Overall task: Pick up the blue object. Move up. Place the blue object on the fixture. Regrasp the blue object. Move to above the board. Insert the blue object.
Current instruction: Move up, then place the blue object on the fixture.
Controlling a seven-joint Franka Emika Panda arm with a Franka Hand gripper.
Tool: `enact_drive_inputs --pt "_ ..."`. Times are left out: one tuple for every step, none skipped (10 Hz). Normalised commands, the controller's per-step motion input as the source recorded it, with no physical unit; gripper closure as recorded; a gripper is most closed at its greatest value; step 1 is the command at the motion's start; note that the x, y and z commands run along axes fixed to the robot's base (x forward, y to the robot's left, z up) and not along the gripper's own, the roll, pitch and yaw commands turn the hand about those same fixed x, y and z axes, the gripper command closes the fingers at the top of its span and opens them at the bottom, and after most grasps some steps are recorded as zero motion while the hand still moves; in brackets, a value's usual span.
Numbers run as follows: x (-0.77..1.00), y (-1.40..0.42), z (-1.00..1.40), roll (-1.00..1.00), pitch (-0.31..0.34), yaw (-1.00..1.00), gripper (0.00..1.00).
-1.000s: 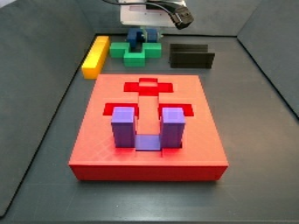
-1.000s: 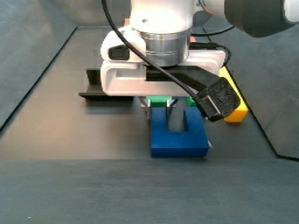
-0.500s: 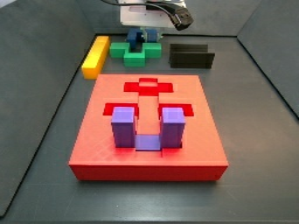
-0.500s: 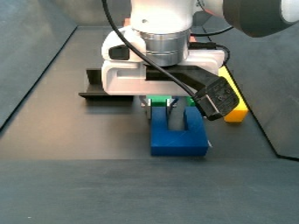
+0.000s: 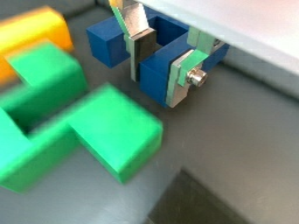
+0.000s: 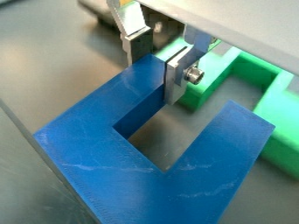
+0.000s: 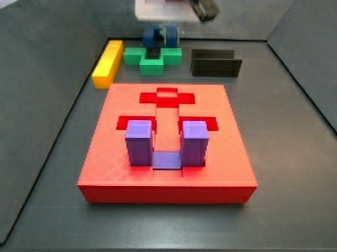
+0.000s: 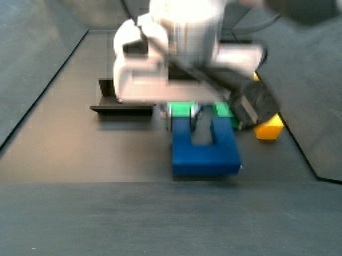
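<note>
The blue object [image 5: 111, 39] is a dark-blue U-shaped block beside the green block, at the far end of the floor. My gripper [image 5: 156, 92] is shut on one of its prongs. One finger stands inside the U's slot and one against the prong's outer face. In the wrist view from the opposite side, the gripper [image 6: 153, 79] holds that same prong of the blue object [image 6: 87, 144]. In both side views the gripper [image 7: 162, 31] [image 8: 205, 122] comes down from above onto the blue object [image 7: 161, 44] [image 8: 205, 160]. The black fixture [image 7: 216, 62] [image 8: 120, 105] stands apart, unoccupied. The red board [image 7: 168, 172] lies nearer.
A green notched block [image 7: 161, 61] [image 5: 70, 122] touches or nearly touches the blue object. A yellow bar [image 7: 108, 61] [image 8: 270, 127] lies beside it. A purple U-shaped block [image 7: 168, 143] stands in the board's near recess. Grey walls close the floor in.
The arm's white body sits higher in both side views and is blurred in one. The blue object stays between the fingers and looks slightly higher.
</note>
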Motion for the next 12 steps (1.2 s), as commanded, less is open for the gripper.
enact_drive_inputs --pt "-0.01 -0.02 0.29 0.04 0.041 -0.01 1.0" --pt "-0.02 0.0 -0.13 0.0 0.0 0.0 1.0" --pt "-0.05 0.0 -0.14 0.0 0.0 0.0 1.0" --pt "-0.01 0.0 -0.1 0.0 0.0 0.0 1.0" --pt "-0.02 0.0 -0.06 0.0 0.0 0.0 1.0" --pt "0.0 0.0 0.0 0.01 0.0 0.0 1.0" --pt "-0.01 0.07 0.0 0.0 0.0 0.0 1.0" --pt "0.44 -0.07 0.0 -0.15 0.0 -0.01 1.0" --pt "0.83 -0.06 0.39 -0.36 0.034 0.0 1.0" --pt "0.79 -0.31 0.5 -0.27 0.0 0.01 1.0" --pt "0.59 -0.57 0.63 -0.12 0.0 0.08 1.0" --pt "0.53 -0.71 0.74 0.03 0.0 0.17 1.0"
